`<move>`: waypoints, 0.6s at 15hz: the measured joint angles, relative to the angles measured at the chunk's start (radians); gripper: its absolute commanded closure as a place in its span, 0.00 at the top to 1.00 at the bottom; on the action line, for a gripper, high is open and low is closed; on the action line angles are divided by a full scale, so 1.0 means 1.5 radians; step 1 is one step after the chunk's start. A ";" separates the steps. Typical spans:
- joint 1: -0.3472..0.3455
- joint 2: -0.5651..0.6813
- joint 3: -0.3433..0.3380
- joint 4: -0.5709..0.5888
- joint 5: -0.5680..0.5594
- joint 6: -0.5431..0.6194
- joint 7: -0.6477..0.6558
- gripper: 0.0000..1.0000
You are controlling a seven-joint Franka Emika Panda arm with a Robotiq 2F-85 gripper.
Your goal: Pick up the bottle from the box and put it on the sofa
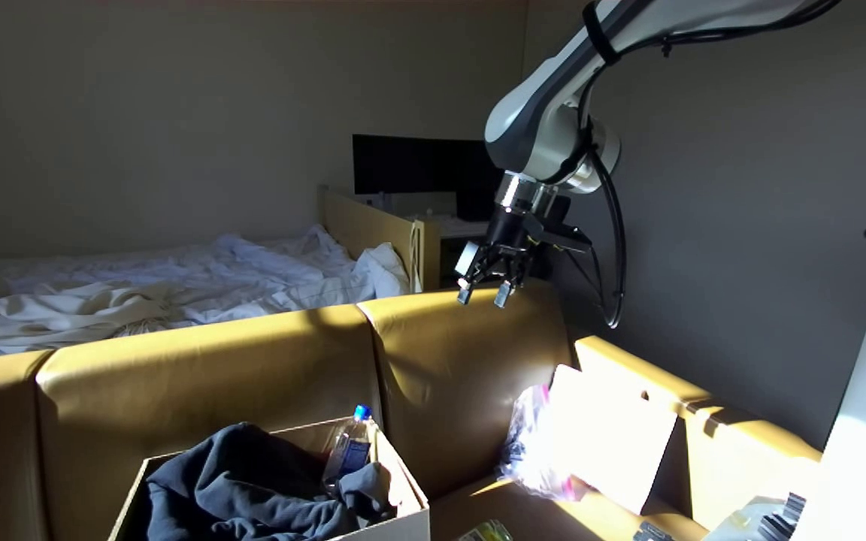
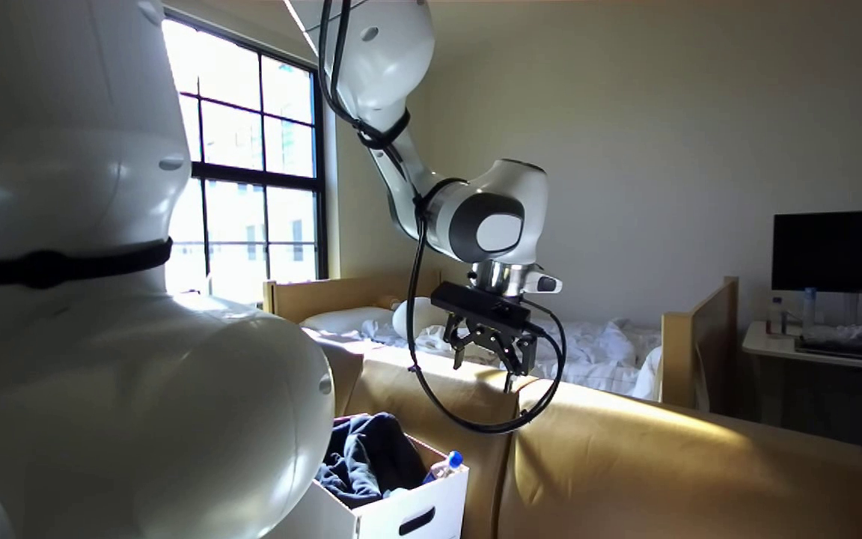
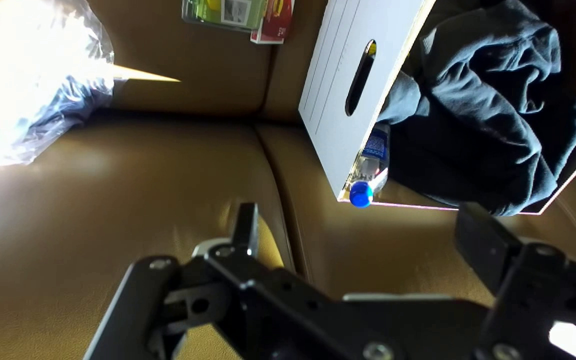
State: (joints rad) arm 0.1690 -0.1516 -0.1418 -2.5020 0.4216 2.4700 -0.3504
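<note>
Jaws nearest the wrist camera: spread well apart, nothing between them, the backrest of the mustard sofa (image 3: 143,200) showing below. Bottle (image 3: 374,152) is in the cardboard box (image 3: 328,100), leaning in the corner by the backrest, blue cap (image 3: 361,194) above the rim. Dark cloth (image 3: 493,125) beside it hides its foot. Whether it touches the pale end wall (image 3: 338,155), cannot tell.

Relation that matters: in the wrist view, bottle lies ahead of the jaws and below, well apart, roughly midway between their two sides. Long axis runs along the end wall, cap end toward the jaws, crossing the line they close on. Both exterior views put the jaws higher than the box.

Reading: approach stage, pick not yet made. Next probably calls for lowering and reaching in over that corner; likely tight spot, the bottle's wall side.
</note>
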 measured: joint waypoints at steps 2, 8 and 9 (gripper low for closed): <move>-0.004 0.007 0.012 0.002 0.000 -0.007 -0.003 1.00; -0.004 0.170 0.094 0.058 -0.005 0.193 -0.004 1.00; -0.007 0.212 0.104 0.076 -0.005 0.251 0.003 1.00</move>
State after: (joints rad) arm 0.1578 0.1661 0.0137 -2.3876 0.4142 2.8466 -0.3458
